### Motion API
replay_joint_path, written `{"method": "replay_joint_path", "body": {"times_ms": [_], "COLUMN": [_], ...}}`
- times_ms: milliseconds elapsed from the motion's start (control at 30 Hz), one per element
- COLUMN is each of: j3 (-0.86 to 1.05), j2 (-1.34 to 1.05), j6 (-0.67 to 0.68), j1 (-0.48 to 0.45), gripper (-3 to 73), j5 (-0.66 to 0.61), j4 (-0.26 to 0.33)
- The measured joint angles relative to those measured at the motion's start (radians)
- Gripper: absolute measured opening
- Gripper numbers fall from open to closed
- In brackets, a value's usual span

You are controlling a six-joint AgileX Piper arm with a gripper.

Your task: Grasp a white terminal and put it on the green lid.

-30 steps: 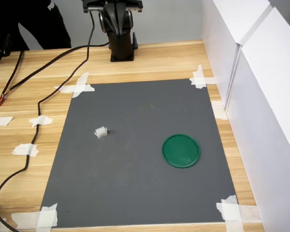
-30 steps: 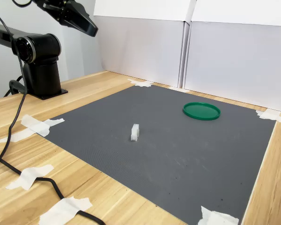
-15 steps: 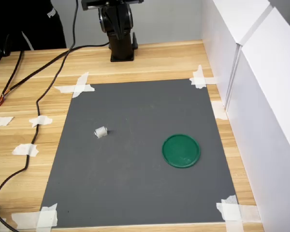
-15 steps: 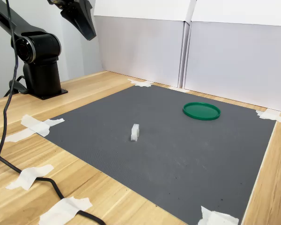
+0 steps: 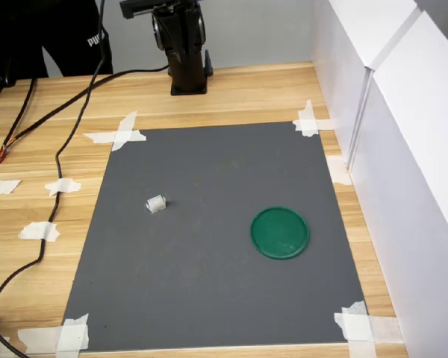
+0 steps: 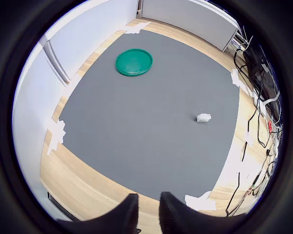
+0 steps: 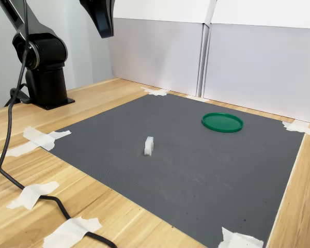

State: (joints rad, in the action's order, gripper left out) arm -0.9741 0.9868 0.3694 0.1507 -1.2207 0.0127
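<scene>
while the wooden counter fills the scene, a dark grey mat lies flat on it, its corners held down by white tape. white panels wall off the first exterior view's right side. the black arm base stands on the counter beyond the mat's far edge in the first exterior view, with a black cable trailing across the wood. the hand hangs high above the mat's edge near the base, holding nothing, its two fingertips close together with only a narrow gap between them in the wrist view. the green lid lies flat on the mat toward the first exterior view's right, with nothing on it. the white terminal rests on the mat well apart from the lid, toward the first exterior view's left.
</scene>
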Motion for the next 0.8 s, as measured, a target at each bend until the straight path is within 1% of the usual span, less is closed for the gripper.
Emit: {"method": "replay_joint_path", "body": {"times_ms": [33, 100, 200, 233, 300, 367, 433, 800], "j3": [-0.01, -0.027, -0.038, -0.041, -0.051, -0.072, -0.104, -0.222], "j2": [0.014, 0.036, 0.062, 0.072, 0.089, 0.111, 0.132, 0.298], "j6": [0.018, 0.054, 0.105, 0.125, 0.167, 0.217, 0.246, 0.262], "j1": [-0.018, -0.05, -0.091, -0.105, -0.131, -0.158, -0.176, -0.182], "gripper": [27.1, 38.3, 52.1, 56.0, 61.5, 64.1, 64.8, 64.9], "j5": [0.0, 0.0, -0.001, -0.002, -0.002, -0.002, -0.002, -0.003], "j4": [0.004, 0.006, 0.006, 0.006, 0.02, 0.045, 0.054, 0.043]}}
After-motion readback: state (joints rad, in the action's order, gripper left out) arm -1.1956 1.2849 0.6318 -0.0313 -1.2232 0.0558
